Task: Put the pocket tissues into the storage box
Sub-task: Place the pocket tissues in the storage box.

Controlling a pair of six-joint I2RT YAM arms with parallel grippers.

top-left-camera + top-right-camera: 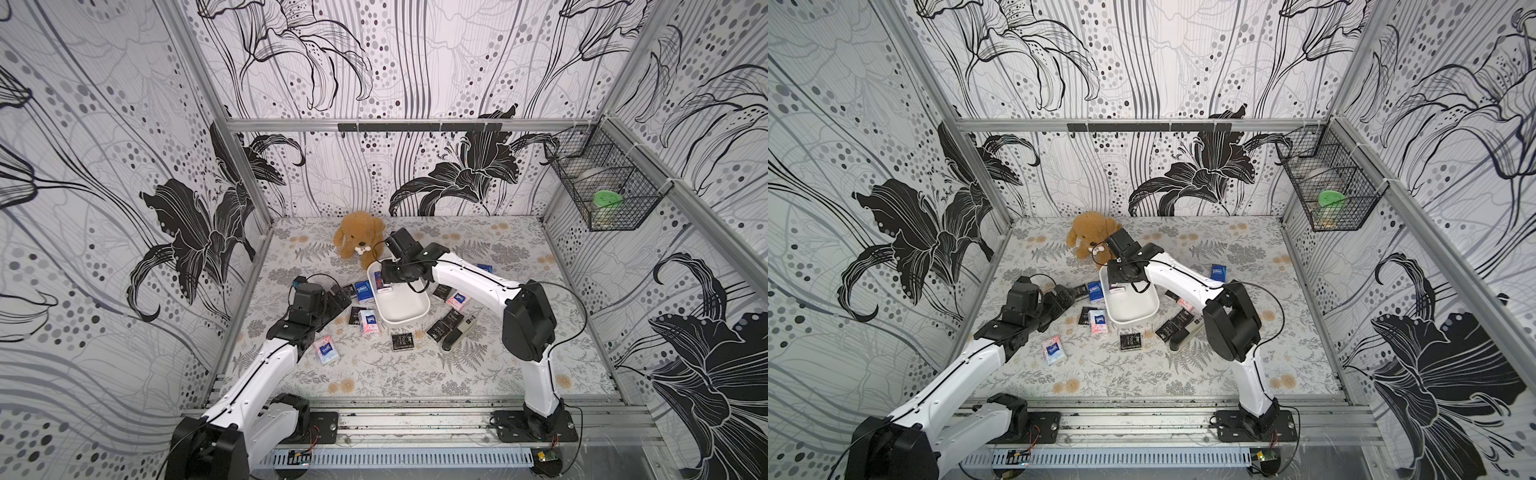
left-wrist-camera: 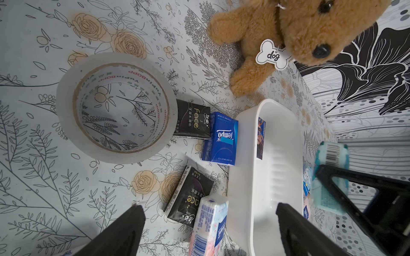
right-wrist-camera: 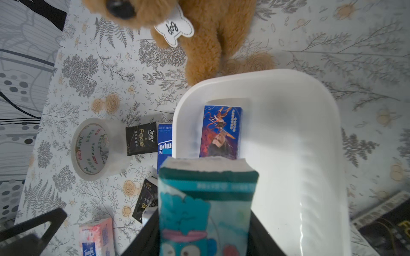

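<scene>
In both top views, shows a white storage box (image 1: 409,311) (image 1: 1133,313) near the middle of a flower-printed table (image 1: 374,382), with a brown plush dog (image 1: 359,235) just beyond it toward the far edge. Places the right gripper (image 1: 385,286) over the box's far left corner, closed on something too small to make out from here. Places the left gripper (image 1: 338,301) just left of the box, low over the table, fingers spread wide and empty. Scatters loose pocket tissues (image 1: 402,341) over the table on both sides of the box, in black, blue and pink-white wrappers.

From the left wrist, looks down between two black fingers (image 2: 124,230) set far apart and gripping nothing. Takes in a pink-white packet (image 2: 210,223) and a black packet (image 2: 188,195) on the table just outside the box's left wall. Farther on, finds a blue packet (image 2: 221,138) beside a second black packet (image 2: 193,120), which touches a clear tape roll (image 2: 66,106).

From the right wrist, looks along a teal packet (image 3: 206,199) pinched firmly between the right fingers (image 3: 142,243), held in the air apparently above the box's left rim. Beyond it, finds one dark blue packet (image 3: 221,130) inside the box, leaning on the left wall.
</scene>
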